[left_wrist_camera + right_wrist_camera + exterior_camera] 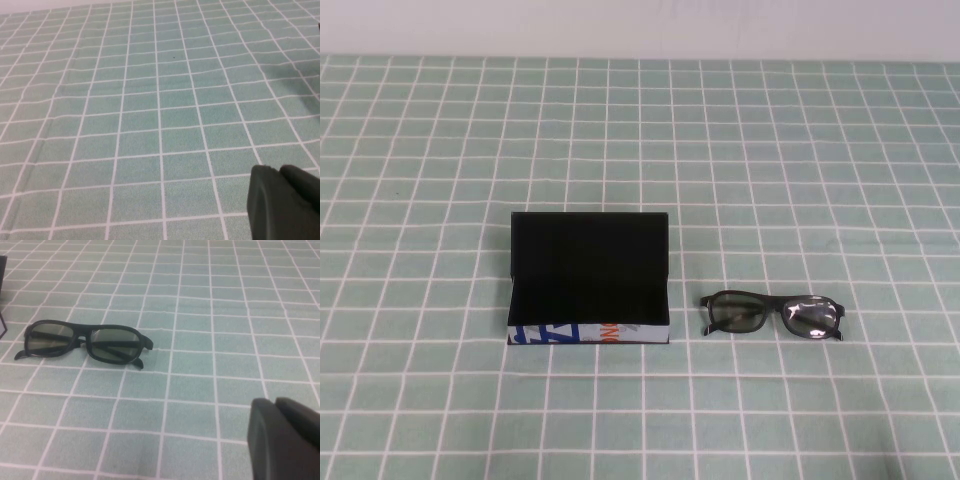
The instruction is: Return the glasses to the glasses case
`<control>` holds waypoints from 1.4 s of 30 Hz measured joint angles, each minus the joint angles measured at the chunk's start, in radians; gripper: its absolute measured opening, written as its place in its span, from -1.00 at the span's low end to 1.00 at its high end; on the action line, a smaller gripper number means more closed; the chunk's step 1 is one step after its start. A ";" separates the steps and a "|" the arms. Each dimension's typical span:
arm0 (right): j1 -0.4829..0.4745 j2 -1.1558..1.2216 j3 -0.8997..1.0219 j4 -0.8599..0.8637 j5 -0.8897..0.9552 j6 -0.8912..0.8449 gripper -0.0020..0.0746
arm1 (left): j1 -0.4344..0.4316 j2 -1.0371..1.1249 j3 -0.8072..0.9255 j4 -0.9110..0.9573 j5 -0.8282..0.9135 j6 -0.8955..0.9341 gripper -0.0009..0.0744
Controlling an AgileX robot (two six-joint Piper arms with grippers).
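Observation:
The black glasses (pixel 770 315) lie folded on the checked cloth, just right of the glasses case (pixel 588 300). The case stands open with its lid upright and its black lining empty; its white front side shows blue and orange print. Neither arm shows in the high view. My right gripper (pixel 276 402) is shut and empty, above the cloth at some distance from the glasses (pixel 85 340). A black edge of the case (pixel 2 325) shows beyond them. My left gripper (pixel 280 172) is shut and empty over bare cloth; neither the glasses nor the case shows in its view.
A green cloth with white grid lines (pixel 770 150) covers the whole table. A pale wall (pixel 640 25) runs along the far edge.

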 joint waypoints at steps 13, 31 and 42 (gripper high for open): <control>0.000 0.000 0.000 -0.018 0.000 0.000 -0.98 | 0.000 0.000 0.000 0.000 0.000 0.000 -0.98; 0.000 0.000 0.000 -0.042 -0.026 0.000 -0.98 | 0.000 0.000 0.000 0.006 -0.002 0.000 -0.98; 0.000 0.000 0.000 -0.046 -0.494 0.000 -0.98 | 0.000 0.000 0.002 0.004 -0.254 0.000 -0.98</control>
